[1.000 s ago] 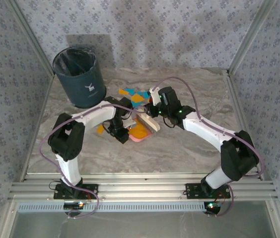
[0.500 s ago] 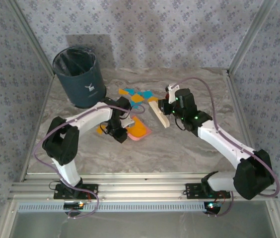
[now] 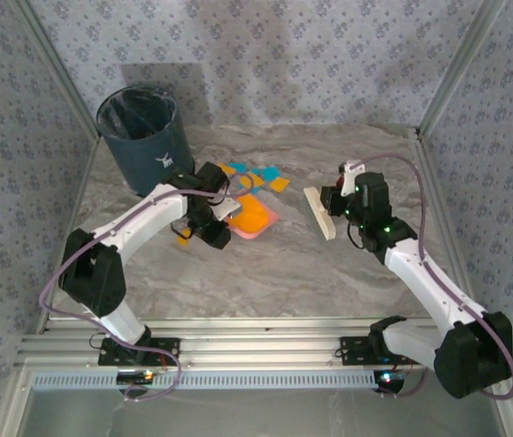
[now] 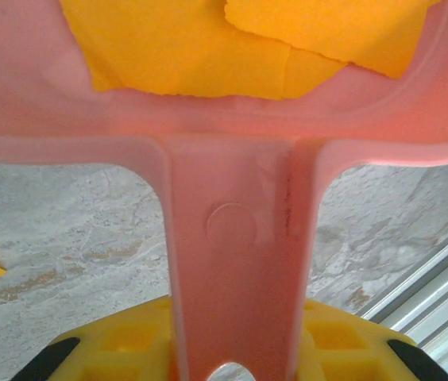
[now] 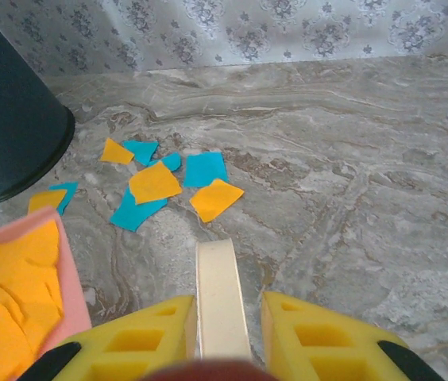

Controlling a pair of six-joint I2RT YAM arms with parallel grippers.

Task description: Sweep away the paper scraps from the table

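Note:
Several orange and cyan paper scraps (image 3: 258,176) lie on the table (image 3: 266,273) behind the dustpan, seen ahead in the right wrist view as paper scraps (image 5: 168,184). One more orange scrap (image 3: 185,239) lies left of the left gripper. My left gripper (image 3: 213,228) (image 4: 236,343) is shut on the handle (image 4: 236,254) of the pink dustpan (image 3: 253,217), which holds orange scraps (image 4: 200,48). My right gripper (image 3: 336,202) (image 5: 224,321) is shut on a cream brush (image 3: 318,212) (image 5: 222,290), right of the pan and apart from it.
A dark bin (image 3: 145,138) (image 5: 5,119) with a liner stands at the back left, just behind the left arm. Patterned walls enclose the back and sides. The aluminium frame edge (image 3: 266,346) runs along the table's near side.
The right arm has carried the brush to the right, away from the dustpan. The left arm has shifted the dustpan a little toward the back.

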